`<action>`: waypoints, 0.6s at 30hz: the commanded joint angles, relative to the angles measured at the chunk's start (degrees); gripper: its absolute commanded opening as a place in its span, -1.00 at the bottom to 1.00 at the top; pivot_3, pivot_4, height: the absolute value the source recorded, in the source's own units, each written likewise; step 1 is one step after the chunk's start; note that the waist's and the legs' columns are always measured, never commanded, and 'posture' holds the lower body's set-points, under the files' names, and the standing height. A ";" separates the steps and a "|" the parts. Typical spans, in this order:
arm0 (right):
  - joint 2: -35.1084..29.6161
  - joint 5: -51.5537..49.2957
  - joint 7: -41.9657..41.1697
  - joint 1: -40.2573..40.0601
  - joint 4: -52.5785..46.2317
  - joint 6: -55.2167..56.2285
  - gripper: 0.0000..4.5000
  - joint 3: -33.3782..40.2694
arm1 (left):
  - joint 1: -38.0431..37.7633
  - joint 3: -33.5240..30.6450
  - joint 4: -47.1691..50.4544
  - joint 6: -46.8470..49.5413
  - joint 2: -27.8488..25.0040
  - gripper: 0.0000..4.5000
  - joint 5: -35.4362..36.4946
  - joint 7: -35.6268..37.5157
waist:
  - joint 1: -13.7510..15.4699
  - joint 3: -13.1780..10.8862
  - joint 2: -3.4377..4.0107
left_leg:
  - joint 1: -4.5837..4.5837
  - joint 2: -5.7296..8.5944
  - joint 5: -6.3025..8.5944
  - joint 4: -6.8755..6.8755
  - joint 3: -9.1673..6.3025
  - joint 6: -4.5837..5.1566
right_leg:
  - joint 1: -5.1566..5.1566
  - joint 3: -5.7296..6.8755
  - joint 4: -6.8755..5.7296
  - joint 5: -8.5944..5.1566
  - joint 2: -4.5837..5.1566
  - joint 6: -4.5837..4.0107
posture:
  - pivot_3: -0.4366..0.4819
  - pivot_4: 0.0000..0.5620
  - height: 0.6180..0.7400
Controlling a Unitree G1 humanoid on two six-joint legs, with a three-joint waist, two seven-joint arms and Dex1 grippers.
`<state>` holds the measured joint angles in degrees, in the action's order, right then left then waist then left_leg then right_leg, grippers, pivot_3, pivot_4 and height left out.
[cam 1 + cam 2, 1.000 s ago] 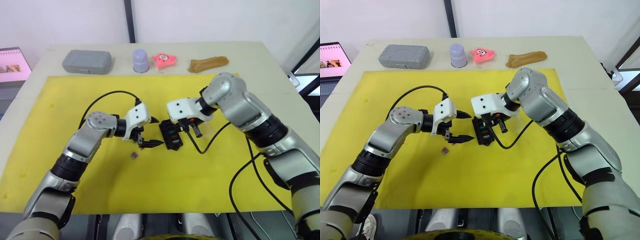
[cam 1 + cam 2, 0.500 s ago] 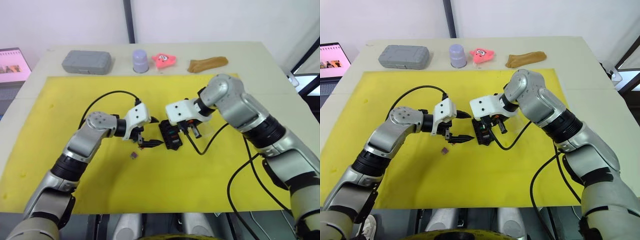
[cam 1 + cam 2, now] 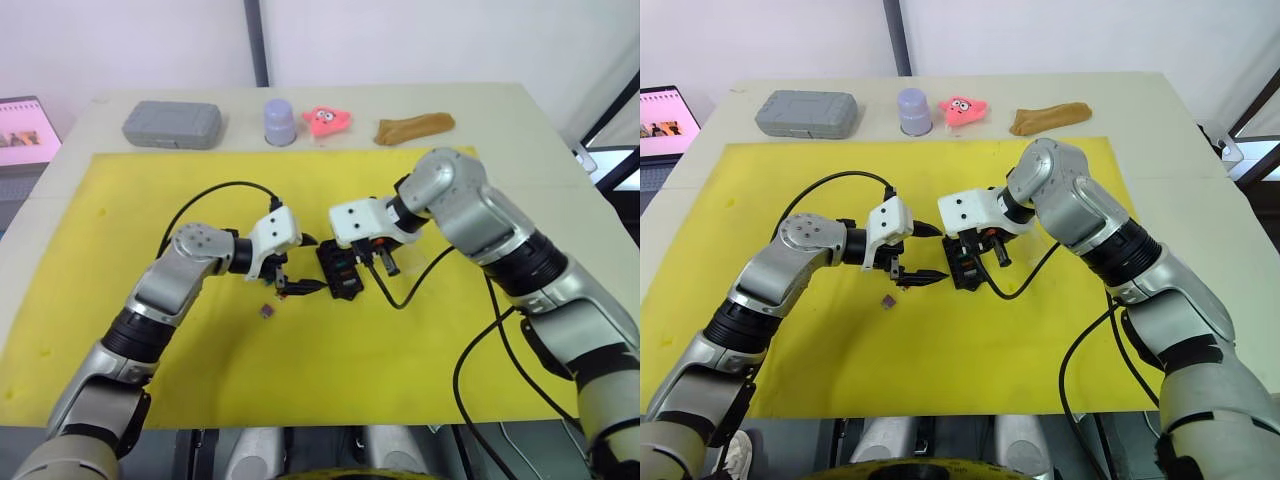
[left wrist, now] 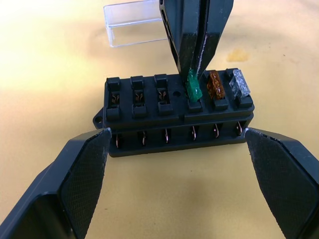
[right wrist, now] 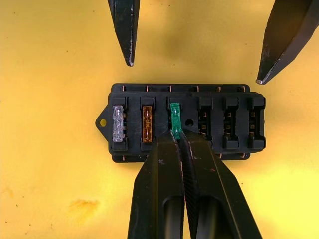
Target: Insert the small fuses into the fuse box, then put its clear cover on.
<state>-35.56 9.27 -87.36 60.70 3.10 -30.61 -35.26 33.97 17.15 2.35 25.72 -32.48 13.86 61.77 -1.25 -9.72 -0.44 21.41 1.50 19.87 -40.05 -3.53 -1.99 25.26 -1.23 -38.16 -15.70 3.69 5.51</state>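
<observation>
Right wrist view: right gripper (image 5: 178, 142) fingers pinched together on the green fuse (image 5: 175, 127), which sits in the third slot of the fuse box (image 5: 184, 122), next to the amber fuse (image 5: 147, 124) and the grey fuse (image 5: 118, 123); the other three slots on that row are bare. Left gripper (image 3: 300, 265) spread wide, holding nothing, fingertips just left of the box at mid-mat on the yellow mat (image 3: 120, 230). Clear cover (image 4: 132, 22) lies on the mat just right of the box, and a purplish fuse (image 3: 266, 311) sits loose on the mat, near-left of the left gripper.
</observation>
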 commanded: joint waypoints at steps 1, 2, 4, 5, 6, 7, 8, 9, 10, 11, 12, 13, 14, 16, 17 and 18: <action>0.80 0.03 1.23 0.07 0.12 -0.31 -0.99 0.85 | 0.48 -1.37 1.22 -0.64 -0.20 1.00 0.07 0.08 | -0.03 0.00 0.00 | 0.00 0.00 0.00 0.00 0.00 0.00 | 0.00 0.00 0.00 0.00 0.00 0.00 | -0.05 -0.47 1.00; 0.73 0.05 1.21 0.06 0.00 -0.21 -0.99 0.95 | 0.49 -1.39 1.22 -0.62 -0.21 1.00 0.07 0.07 | -0.04 0.00 0.00 | 0.00 0.00 0.00 0.00 0.00 0.00 | 0.00 0.00 0.00 0.00 0.00 0.00 | -0.05 -0.47 1.00; 0.63 0.09 1.17 0.02 -0.12 -0.16 -0.99 1.02 | 0.49 -1.41 1.22 -0.63 -0.22 1.00 0.05 0.05 | -0.04 0.00 0.00 | 0.00 0.00 0.00 0.00 0.00 0.00 | 0.01 0.00 -0.01 0.00 0.00 0.00 | -0.05 -0.47 1.00; 0.64 0.12 1.19 -0.01 -0.05 -0.12 -0.99 1.00 | 0.49 -1.40 1.12 -0.72 -0.19 1.00 0.01 0.04 | -0.04 0.00 0.00 | 0.00 0.00 0.00 0.00 0.00 0.00 | 0.01 0.00 -0.01 0.00 0.00 0.00 | -0.05 -0.47 1.00; 0.53 0.22 1.19 -0.16 -0.11 0.09 -0.86 0.90 | 0.50 -1.40 1.05 -0.78 -0.16 1.00 0.00 0.04 | -0.04 0.00 0.00 | 0.00 0.00 0.00 0.00 0.00 0.00 | 0.01 0.00 0.00 0.00 0.00 0.00 | -0.05 -0.47 1.00; 0.47 0.30 1.21 -0.28 -0.18 0.22 -0.72 0.83 | 0.52 -1.40 1.01 -0.84 -0.13 1.00 -0.01 0.03 | -0.02 0.00 0.00 | 0.00 0.00 0.00 0.00 0.00 0.00 | 0.01 0.00 -0.01 0.00 0.00 0.00 | -0.05 -0.47 1.00; 0.42 0.34 1.30 -0.35 -0.23 0.32 -0.57 0.76 | 0.53 -1.41 0.98 -0.86 -0.11 1.00 -0.01 0.02 | 0.07 0.00 0.00 | 0.01 0.00 0.00 0.00 0.00 0.00 | 0.02 0.00 -0.01 0.00 0.00 0.00 | -0.05 -0.47 1.00; 0.39 0.33 1.39 -0.40 -0.31 0.35 -0.44 0.75 | 0.53 -1.42 0.98 -0.86 -0.11 1.00 0.00 0.01 | 0.13 0.00 0.00 | 0.03 0.00 0.00 0.00 0.00 0.00 | 0.03 0.00 0.00 0.00 0.00 0.00 | -0.05 -0.47 1.00; 0.38 0.29 1.46 -0.39 -0.35 0.39 -0.44 0.76 | 0.56 -1.41 0.95 -0.89 -0.09 1.00 -0.02 0.01 | 0.15 0.00 0.00 | 0.04 0.00 0.00 0.00 0.00 0.00 | 0.04 0.00 0.00 0.00 0.01 0.00 | -0.05 -0.47 1.00; 0.33 0.24 1.49 -0.38 -0.41 0.39 -0.44 0.78 | 0.59 -1.39 0.94 -0.88 -0.06 1.00 -0.03 -0.01 | 0.18 0.00 0.00 | 0.04 0.01 0.00 0.01 0.00 0.00 | 0.04 0.00 0.00 0.00 0.02 0.00 | -0.05 -0.47 1.00; 0.25 0.20 1.49 -0.35 -0.50 0.46 -0.44 0.82 | 0.61 -1.38 0.93 -0.87 -0.03 1.00 -0.04 -0.03 | 0.18 0.00 0.00 | 0.05 0.02 0.00 0.00 0.00 0.00 | 0.03 0.00 0.02 0.00 0.03 0.00 | -0.05 -0.47 1.00; 0.15 0.14 1.47 -0.31 -0.55 0.51 -0.44 0.89 | 0.62 -1.37 0.92 -0.86 0.00 1.00 -0.06 -0.05 | 0.19 0.00 0.00 | 0.05 0.03 0.00 0.00 0.00 0.00 | 0.03 0.00 0.02 0.00 0.04 0.00 | -0.05 -0.47 1.00; 0.07 0.01 1.46 -0.24 -0.61 0.56 -0.44 1.06 | 0.60 -1.37 0.94 -0.85 0.01 1.00 -0.06 -0.06 | 0.19 0.00 0.00 | 0.05 0.03 0.00 0.00 0.00 0.00 | 0.03 0.00 0.02 0.00 0.04 0.00 | -0.05 -0.47 1.00; -0.06 -0.21 1.43 0.00 -0.60 0.55 -0.44 1.44 | 0.53 -1.36 1.00 -0.84 0.02 1.00 -0.07 -0.08 | 0.17 0.00 0.00 | 0.04 0.03 0.00 0.00 0.00 0.00 | 0.03 0.00 0.01 0.00 0.04 0.00 | -0.05 -0.47 1.00; -0.11 -0.46 1.37 0.26 -0.57 0.45 -0.44 1.78 | 0.50 -1.36 1.00 -0.84 0.03 1.00 -0.08 -0.10 | 0.17 0.00 0.00 | 0.05 0.03 0.00 0.01 0.00 0.00 | 0.04 0.00 0.01 0.00 0.03 0.00 | -0.05 -0.47 1.00; -0.13 -0.74 1.29 0.53 -0.56 0.29 -0.44 2.12 | 0.49 -1.36 0.99 -0.84 0.04 1.00 -0.08 -0.11 | 0.17 0.00 0.00 | 0.05 0.03 0.00 0.01 0.00 0.00 | 0.04 0.00 0.01 0.00 0.03 0.00 | -0.05 -0.47 1.00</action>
<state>-35.25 9.23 -85.88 60.36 3.37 -30.49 -35.09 33.98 17.13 2.33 25.70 -32.49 13.74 61.76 -1.08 -9.72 -0.44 21.46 1.52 19.87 -40.05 -3.54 -1.99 25.30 -1.22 -38.14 -15.70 3.73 5.51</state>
